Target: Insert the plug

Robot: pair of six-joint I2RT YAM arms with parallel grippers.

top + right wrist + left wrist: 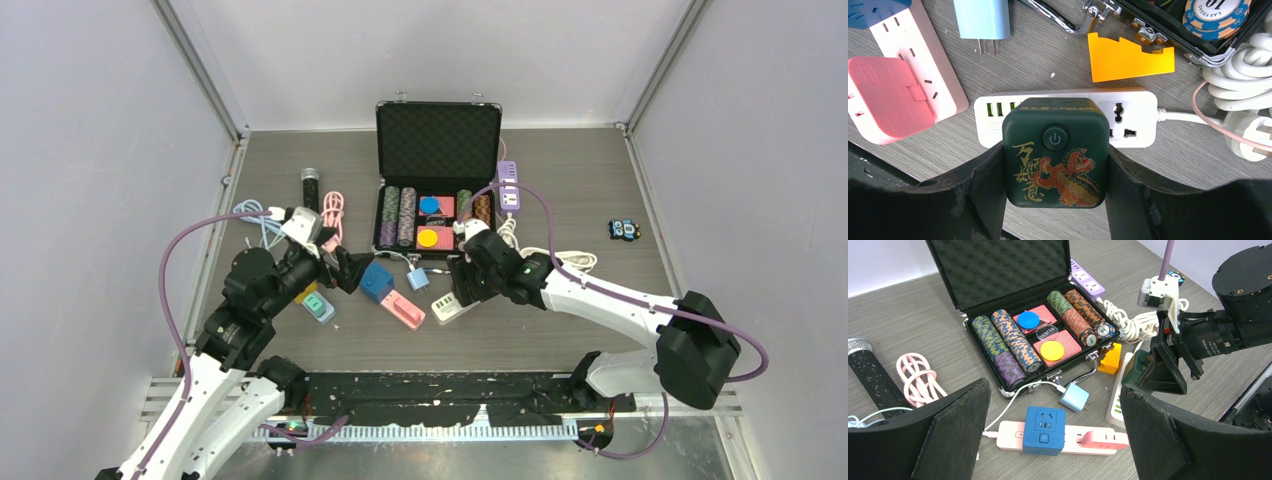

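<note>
**Over the white strip (1128,117): plug (1055,160) gripped**

Clamped by its sides in the right hand (462,285), the dark green plug, a smooth rounded cube, sits over that glossy strip on the wood-grain table (1173,165). Keep it level and square to the socket (1118,107), then press straight down. Empty, the left hand (350,270) gapes wide.

"LAS VEGAS" and "10" on the poker chip (1218,15) at a front corner of the case (998,270). Probably "DEALER" on the clear button (1046,332) inside. Gold Chinese characters and a power sign on the dark green cube (1055,160).
</note>
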